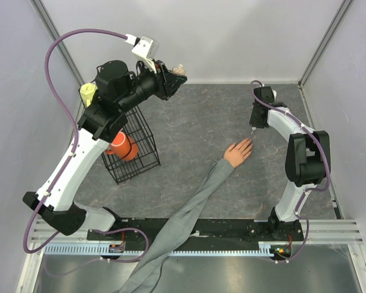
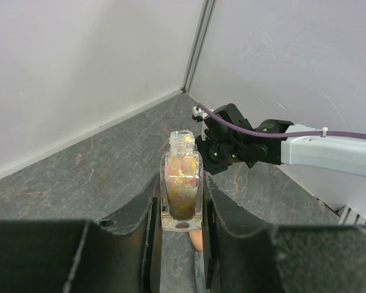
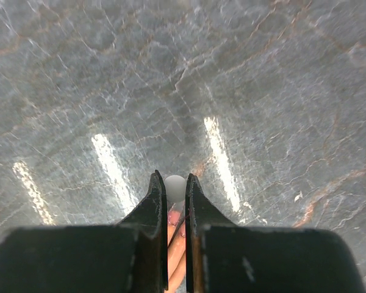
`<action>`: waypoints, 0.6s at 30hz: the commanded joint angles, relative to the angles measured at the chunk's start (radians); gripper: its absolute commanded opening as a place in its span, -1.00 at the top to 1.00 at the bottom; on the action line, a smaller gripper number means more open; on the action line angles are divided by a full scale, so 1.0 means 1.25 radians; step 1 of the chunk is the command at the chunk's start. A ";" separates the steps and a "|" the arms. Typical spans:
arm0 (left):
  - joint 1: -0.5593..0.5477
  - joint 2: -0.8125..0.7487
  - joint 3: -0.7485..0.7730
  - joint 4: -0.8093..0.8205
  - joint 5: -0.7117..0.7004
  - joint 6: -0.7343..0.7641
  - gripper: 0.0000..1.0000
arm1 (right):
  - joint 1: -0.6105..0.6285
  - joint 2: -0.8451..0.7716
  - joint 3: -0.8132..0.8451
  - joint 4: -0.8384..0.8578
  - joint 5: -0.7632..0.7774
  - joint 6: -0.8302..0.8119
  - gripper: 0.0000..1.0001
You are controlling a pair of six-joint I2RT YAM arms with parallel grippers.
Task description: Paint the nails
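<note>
Grey stone-patterned table (image 1: 189, 122), white walls behind. Right of its middle lies the mannequin hand (image 1: 238, 152), its nails (image 1: 249, 142) pointing toward the far right corner. Just above them the right gripper (image 3: 175, 183) is clamped on a thin pale-tipped brush (image 3: 175, 187). Raised near the far edge, the left gripper (image 2: 182, 210) clasps an open glitter polish bottle (image 2: 182, 186).

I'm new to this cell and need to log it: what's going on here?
The left claw is shut on a small open glass bottle of speckled polish, held in the air. The right claw pinches a thin white-topped brush, pointing down by the fingertips of the peach mannequin hand; contact is unclear.
</note>
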 commanded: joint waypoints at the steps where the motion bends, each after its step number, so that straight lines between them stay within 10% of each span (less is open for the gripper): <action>1: 0.006 -0.032 0.007 0.019 0.053 -0.014 0.96 | -0.003 -0.020 0.072 -0.042 0.038 -0.004 1.00; 18: 0.015 -0.221 -0.366 0.219 0.357 0.004 0.96 | 0.188 -0.265 0.142 -0.206 -0.104 -0.063 1.00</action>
